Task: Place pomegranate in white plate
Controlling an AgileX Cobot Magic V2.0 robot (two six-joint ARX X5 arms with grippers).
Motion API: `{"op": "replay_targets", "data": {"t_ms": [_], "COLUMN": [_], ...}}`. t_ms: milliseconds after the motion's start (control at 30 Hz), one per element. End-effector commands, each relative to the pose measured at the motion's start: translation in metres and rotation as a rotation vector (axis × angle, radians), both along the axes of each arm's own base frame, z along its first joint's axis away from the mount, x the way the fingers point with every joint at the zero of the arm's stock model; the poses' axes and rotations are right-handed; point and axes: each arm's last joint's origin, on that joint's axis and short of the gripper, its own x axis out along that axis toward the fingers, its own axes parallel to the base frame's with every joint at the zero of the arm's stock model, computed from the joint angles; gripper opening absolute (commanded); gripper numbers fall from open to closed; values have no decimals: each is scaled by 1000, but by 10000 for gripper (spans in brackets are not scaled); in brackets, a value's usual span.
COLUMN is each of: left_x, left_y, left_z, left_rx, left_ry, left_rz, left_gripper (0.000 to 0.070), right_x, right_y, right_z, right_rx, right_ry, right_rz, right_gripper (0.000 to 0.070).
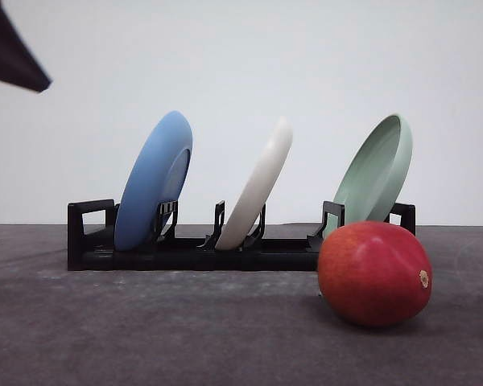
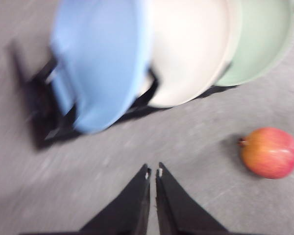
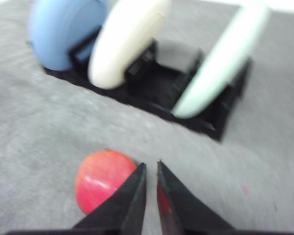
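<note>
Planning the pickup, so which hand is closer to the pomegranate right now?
Right. The right hand hangs higher up and to the right of the pomegranate; the left hand is well off to its side.

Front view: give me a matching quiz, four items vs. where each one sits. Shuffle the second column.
Items:
1. blue plate
2. white plate
3. green plate
4. pomegranate

Places:
A. on the table, in front of the rack's right end
B. middle slot of the rack, standing on edge
C. left slot of the rack
D. right slot of the rack

Pairs: 1-C, 2-B, 3-D, 4-A

All three plates lean in the black rack; the pomegranate is not in any plate yet.
</note>
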Motion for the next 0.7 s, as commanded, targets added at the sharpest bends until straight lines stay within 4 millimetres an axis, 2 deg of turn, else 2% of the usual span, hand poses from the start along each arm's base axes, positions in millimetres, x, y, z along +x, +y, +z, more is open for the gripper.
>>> {"op": "replay_targets", "data": {"t_ms": [0, 200, 533, 567, 600, 667], "left_x": [1, -1, -5, -6, -6, -7], "left_y": [-4, -12, -21, -22, -23, -24], "left_z": [10, 18, 20, 20, 20, 21], "left_rx": [27, 56, 182, 188, 192, 188], "left_ry": [-85, -155, -258, -265, -270, -276], "left_rz": [-48, -89, -155, -167, -176, -185], "left_gripper": [0, 0, 11, 45, 110, 311], "right_x": [2, 6, 6, 6, 6, 6], "right_y": [3, 10, 10, 10, 10, 10], "right_z": [5, 2, 2, 2, 2, 2], "right_rx": [-19, -28, -27, -27, -28, -28], "right_ry": [-38, -14, -15, -15, -16, -16], "right_rz": [35, 78, 79, 79, 79, 79], "right_gripper": [35, 35, 47, 76, 130, 298]}}
